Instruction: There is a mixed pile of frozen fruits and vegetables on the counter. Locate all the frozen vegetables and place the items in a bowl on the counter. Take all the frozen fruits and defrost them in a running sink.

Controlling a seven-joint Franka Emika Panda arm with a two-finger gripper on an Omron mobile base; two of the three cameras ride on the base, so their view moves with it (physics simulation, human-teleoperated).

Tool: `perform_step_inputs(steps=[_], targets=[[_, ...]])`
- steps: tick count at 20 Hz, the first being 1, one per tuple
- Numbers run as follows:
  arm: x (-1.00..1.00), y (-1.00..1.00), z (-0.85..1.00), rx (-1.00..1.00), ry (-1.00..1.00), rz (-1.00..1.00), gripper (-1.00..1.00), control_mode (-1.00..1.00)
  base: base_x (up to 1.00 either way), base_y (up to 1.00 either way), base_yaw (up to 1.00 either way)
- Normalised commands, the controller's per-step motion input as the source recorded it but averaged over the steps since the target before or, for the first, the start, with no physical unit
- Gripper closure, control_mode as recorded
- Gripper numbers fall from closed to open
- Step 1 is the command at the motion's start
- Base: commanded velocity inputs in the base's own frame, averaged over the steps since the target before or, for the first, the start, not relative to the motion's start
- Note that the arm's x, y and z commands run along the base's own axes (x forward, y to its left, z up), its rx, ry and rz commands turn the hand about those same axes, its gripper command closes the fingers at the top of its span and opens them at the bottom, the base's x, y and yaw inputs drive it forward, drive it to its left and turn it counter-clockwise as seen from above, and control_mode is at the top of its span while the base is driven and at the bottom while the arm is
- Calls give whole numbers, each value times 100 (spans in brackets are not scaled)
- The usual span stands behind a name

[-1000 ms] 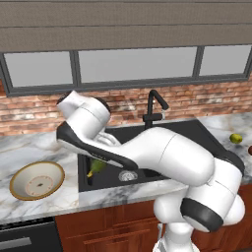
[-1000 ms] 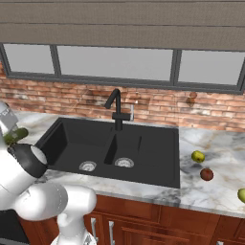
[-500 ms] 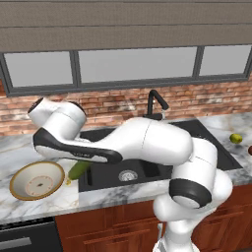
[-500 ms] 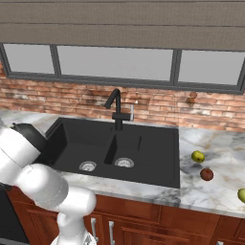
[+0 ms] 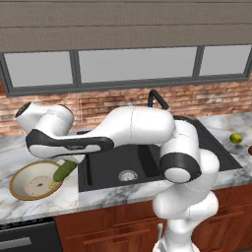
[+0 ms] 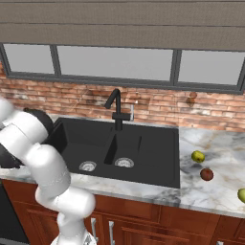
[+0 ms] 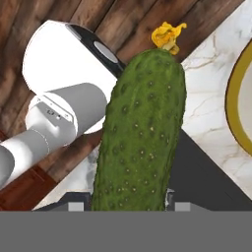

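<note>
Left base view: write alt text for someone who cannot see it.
A white robot arm reaches left across a black sink and holds a long green cucumber in its shut gripper, tilted over the rim of a golden-rimmed bowl on the marble counter. A yellow-green ball lies far right.

bowl [image 7: 240, 106] cut off at right edge

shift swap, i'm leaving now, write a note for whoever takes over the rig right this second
Hand: shut on the cucumber, held over the right rim of the bowl, left of the sink.
Bowl looks empty.
On the counter right of the sink: lemon, red ball, pale green ball.
Done: cucumber picked up.
Left: drop it in the bowl, add the pale ball, put lemon and red ball in the sink; tap shows no water.
</note>
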Motion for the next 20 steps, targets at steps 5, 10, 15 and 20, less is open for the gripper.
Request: perform_step_inputs(steps=[5,10,15,20], targets=[[6,47,-37,0,0,0,100,-100,0,0,0],[0,40,-40,0,0,0,100,-100,0,0,0],[15,27,-21,0,0,0,100,-100,0,0,0],[42,17,-1,0,0,0,100,-100,0,0,0]])
